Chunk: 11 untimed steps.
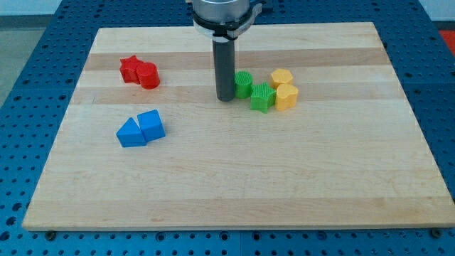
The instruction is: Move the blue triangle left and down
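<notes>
The blue triangle (130, 134) lies on the wooden board (234, 185) at the view's left, touching a second blue block (151, 124) on its right. My tip (226, 98) rests on the board near the view's top centre, far to the right of and above the blue blocks. It stands just left of a green block (243, 84), close to it or touching.
A second green block (262, 97) sits right of the first. Two yellow blocks (281, 78) (286, 96) stand right of the green ones. A red star (129, 69) and a red round block (148, 75) touch at the view's top left.
</notes>
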{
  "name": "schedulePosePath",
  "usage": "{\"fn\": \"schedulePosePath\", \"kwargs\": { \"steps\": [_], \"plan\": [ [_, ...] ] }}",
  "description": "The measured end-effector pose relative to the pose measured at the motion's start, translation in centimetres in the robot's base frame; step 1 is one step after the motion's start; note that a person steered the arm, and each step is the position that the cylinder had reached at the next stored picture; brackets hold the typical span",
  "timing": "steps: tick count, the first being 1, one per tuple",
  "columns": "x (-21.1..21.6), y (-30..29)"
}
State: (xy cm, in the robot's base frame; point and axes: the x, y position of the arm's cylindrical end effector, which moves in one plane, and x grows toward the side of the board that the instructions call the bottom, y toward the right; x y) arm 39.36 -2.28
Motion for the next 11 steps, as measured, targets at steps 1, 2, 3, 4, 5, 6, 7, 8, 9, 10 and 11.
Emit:
{"fn": "schedulePosePath", "kwargs": {
  "steps": [1, 2, 3, 4, 5, 6, 7, 8, 9, 10, 11],
  "plan": [
    [-0.2, -1.1],
    [-1.2, -1.7],
    [-1.9, -0.9],
    [-2.3, 1.4],
    [-2.5, 4.6],
    [-2.5, 4.3],
    [-1.7, 1.2],
    [0.3, -0.3],
    [1.7, -0.9],
    [4.3, -1.0],
    [7.9, -1.3]
  ]
}}
